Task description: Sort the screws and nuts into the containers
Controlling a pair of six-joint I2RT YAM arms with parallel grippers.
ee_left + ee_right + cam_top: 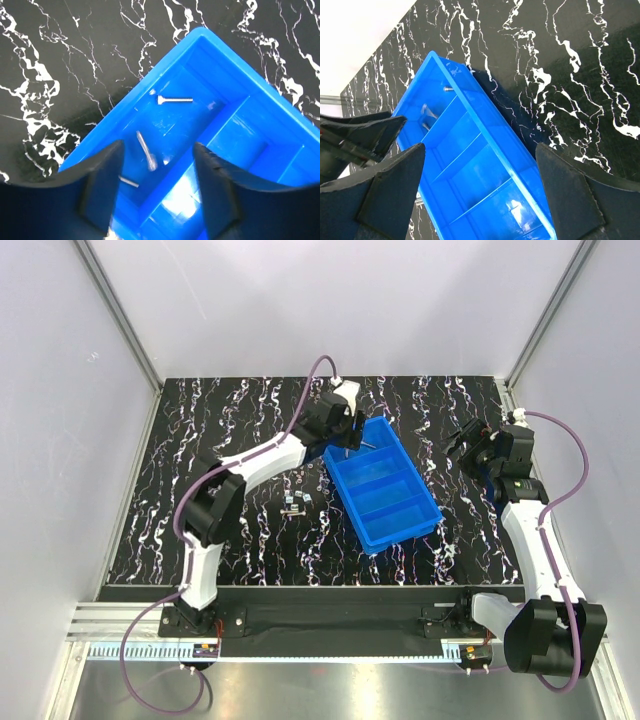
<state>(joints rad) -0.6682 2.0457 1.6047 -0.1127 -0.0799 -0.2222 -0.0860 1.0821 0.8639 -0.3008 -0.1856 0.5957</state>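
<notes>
My left gripper hangs over the far end compartment of the blue tray, fingers spread wide and holding nothing. In its wrist view 2 screws lie flat on the floor of that compartment and a third is still dropping in from the just-opened fingers. 1 sits near the far corner, the falling one is directly beneath the gap between the fingers, and 1 is partly hidden by the left finger. I judge the hand is parked here, released, because this is the drop point for screws, and keeping them all in 1 section leaves the other sections free for the other kind. In both wrist views those sections show only bare blue floor, as far as I can make out.

My right gripper is also spread open and empty. It is held above the table off the right side of the tray and apart from it, with its camera looking down the tray's length. I read that as a waiting pose that stays out of the left arm's way.

A small cluster of loose metal pieces lies on the table just left of the tray, within the left arm's reach. They are too small for me to tell nuts from screws. Sorting looks partly done, since those pieces have yet to go in.
</notes>
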